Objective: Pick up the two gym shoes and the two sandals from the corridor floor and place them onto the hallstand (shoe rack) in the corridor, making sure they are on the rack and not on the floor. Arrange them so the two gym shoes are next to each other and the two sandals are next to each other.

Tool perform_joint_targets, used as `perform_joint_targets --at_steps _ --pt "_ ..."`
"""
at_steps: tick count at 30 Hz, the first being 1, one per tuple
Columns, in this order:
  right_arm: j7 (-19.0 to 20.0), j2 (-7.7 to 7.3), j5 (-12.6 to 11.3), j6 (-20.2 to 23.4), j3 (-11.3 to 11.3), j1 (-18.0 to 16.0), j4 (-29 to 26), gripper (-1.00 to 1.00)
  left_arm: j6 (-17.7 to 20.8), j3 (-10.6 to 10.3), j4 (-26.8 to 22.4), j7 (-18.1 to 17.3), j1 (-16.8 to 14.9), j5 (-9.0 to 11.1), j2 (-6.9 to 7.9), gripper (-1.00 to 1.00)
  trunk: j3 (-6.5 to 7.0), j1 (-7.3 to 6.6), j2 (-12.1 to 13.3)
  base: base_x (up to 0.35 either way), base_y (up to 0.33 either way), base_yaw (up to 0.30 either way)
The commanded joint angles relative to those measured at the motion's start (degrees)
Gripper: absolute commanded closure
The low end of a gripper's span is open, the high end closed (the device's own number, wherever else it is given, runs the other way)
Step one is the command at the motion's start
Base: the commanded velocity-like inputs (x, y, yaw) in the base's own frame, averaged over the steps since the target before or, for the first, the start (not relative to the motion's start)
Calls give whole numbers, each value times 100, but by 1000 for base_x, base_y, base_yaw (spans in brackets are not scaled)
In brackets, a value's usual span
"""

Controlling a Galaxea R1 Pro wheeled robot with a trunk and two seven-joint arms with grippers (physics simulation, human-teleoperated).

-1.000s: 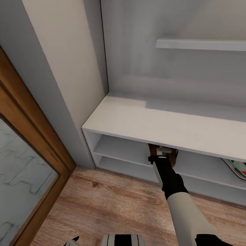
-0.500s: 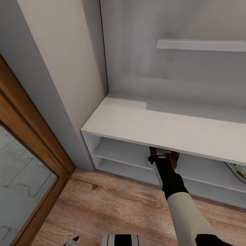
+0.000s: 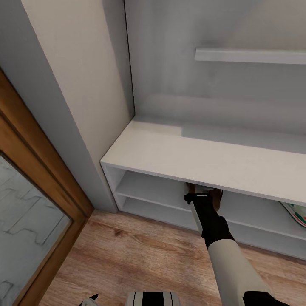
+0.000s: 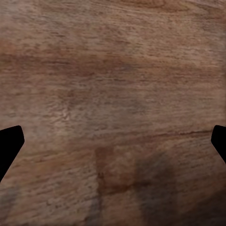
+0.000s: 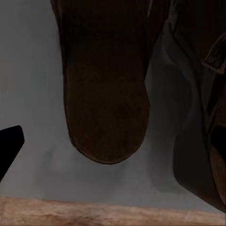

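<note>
My right arm reaches into the upper shelf level of the white hallstand (image 3: 178, 153). My right gripper (image 3: 201, 191) is under the top board, beside a dark brown sandal (image 3: 215, 196). In the right wrist view, one sandal (image 5: 103, 94) lies flat on the grey shelf, and a second sandal (image 5: 202, 117) with a buckle strap lies right beside it. One black fingertip (image 5: 9, 143) sits wide of the first sandal, and the jaws are open. Part of a gym shoe (image 3: 296, 212) shows on the same shelf at the far right. My left gripper (image 4: 113, 146) hangs open over the corridor floor (image 4: 113, 70).
A floating wall shelf (image 3: 250, 55) hangs above the bench. A cream wall (image 3: 76, 85) and a wooden door frame with a glass panel (image 3: 29, 212) stand to the left. Wood plank floor (image 3: 140, 255) lies in front of the rack.
The head view has shifted slightly, so the gym shoe sits nearer the picture's right edge. My right arm has stayed at the shelf, and slightly less of the sandal shows.
</note>
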Motion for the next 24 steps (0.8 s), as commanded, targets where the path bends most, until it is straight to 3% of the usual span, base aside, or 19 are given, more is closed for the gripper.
perform_joint_targets --at_steps 1,9,24 --pt "19 6 55 36 -15 -3 -6 -100 -15 -40 5 -4 -3 57 8 -100 -4 -1 -2 -6 0 0" --pt "19 6 55 36 -12 -3 5 -100 -22 -42 5 -4 -2 58 8 -100 -4 -1 -2 -206 0 0" --pt "19 6 55 36 -10 -3 14 -100 -23 -40 5 -4 -4 58 8 -100 -4 -1 -2 -331 0 0"
